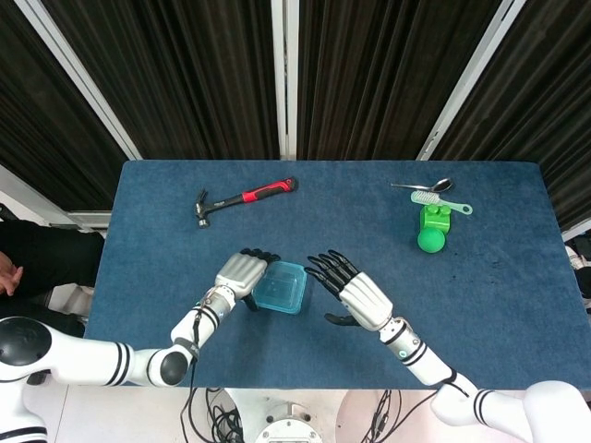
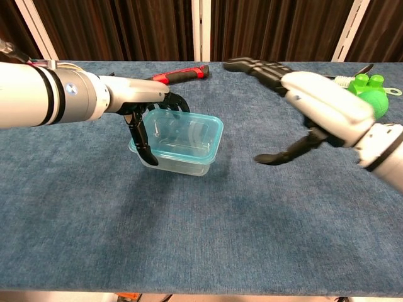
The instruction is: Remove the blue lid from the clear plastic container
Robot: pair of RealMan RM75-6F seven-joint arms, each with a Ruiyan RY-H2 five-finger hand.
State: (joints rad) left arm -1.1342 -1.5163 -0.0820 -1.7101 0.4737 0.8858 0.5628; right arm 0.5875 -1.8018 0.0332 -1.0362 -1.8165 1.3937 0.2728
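Observation:
The clear plastic container (image 2: 181, 165) stands left of the table's centre with its translucent blue lid (image 1: 281, 286) (image 2: 187, 133) on top. It looks slightly tilted. My left hand (image 1: 242, 274) (image 2: 135, 106) grips the container's left end, thumb down its near-left corner and fingers curled over the far edge. My right hand (image 1: 356, 294) (image 2: 318, 103) hovers just right of the container with fingers spread and thumb apart, holding nothing and not touching it.
A red-handled hammer (image 1: 245, 198) (image 2: 180, 75) lies behind the container. At the far right sit a green toy block (image 1: 431, 227) (image 2: 369, 95), a spoon (image 1: 423, 185) and a small brush (image 1: 441, 201) (image 2: 342, 80).

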